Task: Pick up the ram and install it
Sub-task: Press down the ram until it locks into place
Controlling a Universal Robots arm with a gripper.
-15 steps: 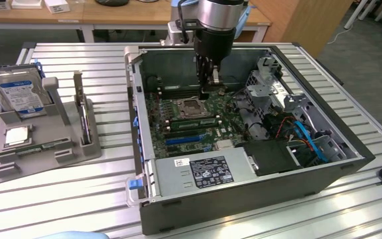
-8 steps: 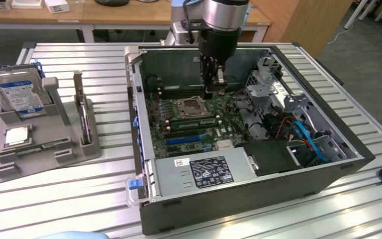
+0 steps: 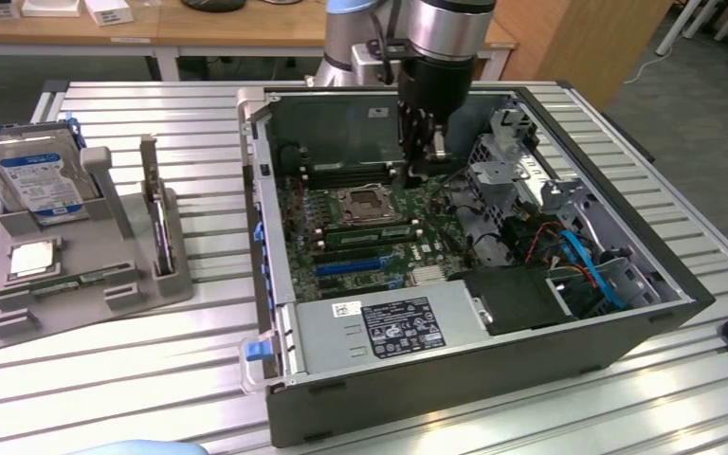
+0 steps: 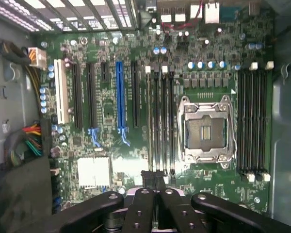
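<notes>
My gripper (image 3: 417,171) is inside the open computer case (image 3: 667,284), hanging a little above the motherboard (image 3: 377,251). Its black fingers (image 4: 148,182) are pressed together with nothing visible between them. In the wrist view the gripper (image 4: 155,178) hovers over one end of the long memory slots beside the empty CPU socket (image 4: 206,128). The ram (image 3: 367,230), a thin green stick, sits in one of those slots next to the socket (image 3: 364,201). In the wrist view it shows edge-on as a pale strip, the ram (image 4: 149,121).
A grey holder (image 3: 149,284) stands on the slatted table at the exterior view's left. It carries a blue-and-white-labelled hard drive (image 3: 38,180), a square silver chip (image 3: 33,258) and a short green strip (image 3: 86,280). Drive cages (image 3: 516,171), cables and the power supply (image 3: 390,327) crowd the case.
</notes>
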